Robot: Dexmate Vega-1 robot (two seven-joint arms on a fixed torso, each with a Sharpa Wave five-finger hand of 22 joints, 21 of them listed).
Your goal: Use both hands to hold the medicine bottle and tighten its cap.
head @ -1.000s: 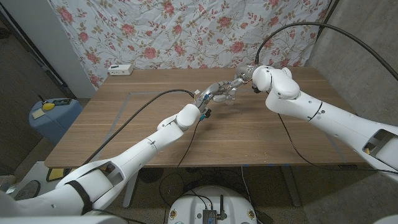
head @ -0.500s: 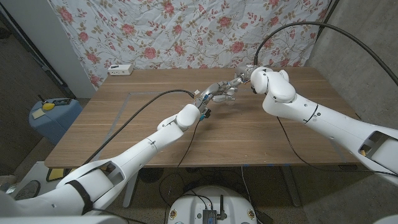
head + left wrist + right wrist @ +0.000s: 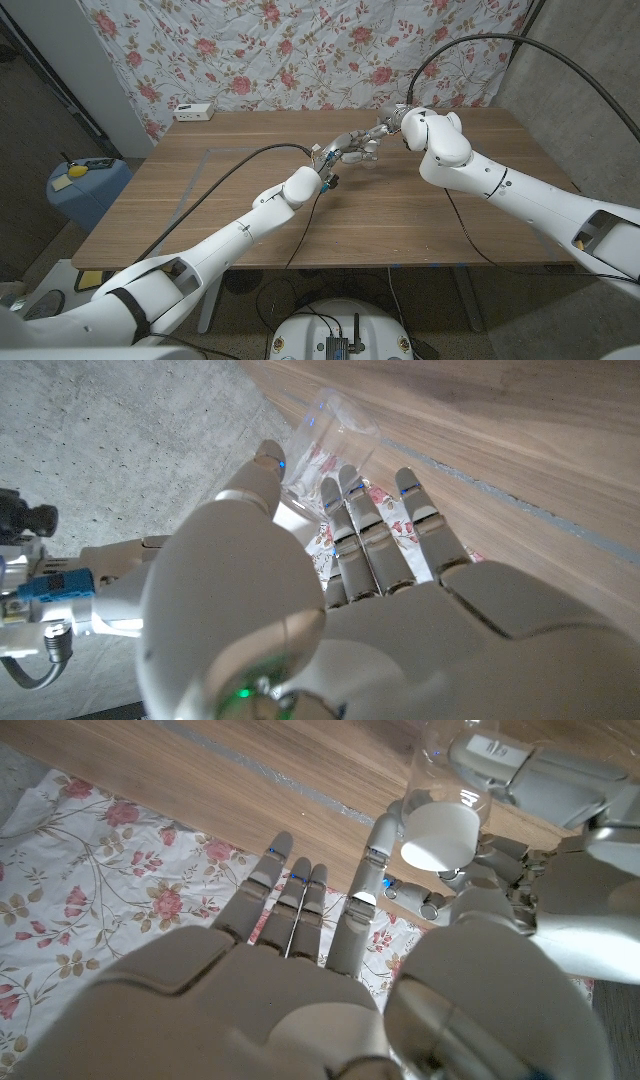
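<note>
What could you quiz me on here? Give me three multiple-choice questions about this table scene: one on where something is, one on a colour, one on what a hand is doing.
1. Where is the small white box?
A. at the table's far left corner, by the cloth
B. between the two hands
C. on the floor

2. What colour is the bottle's cap?
A. red
B. white
C. black

3. What is the left hand doing?
A. lying idle at the near edge
B. pressing the white box
C. holding the clear bottle

Answers: 1 A, it sits by the floral cloth; 2 B, the right wrist view shows a white disc; 3 C, its fingers wrap the bottle.
</note>
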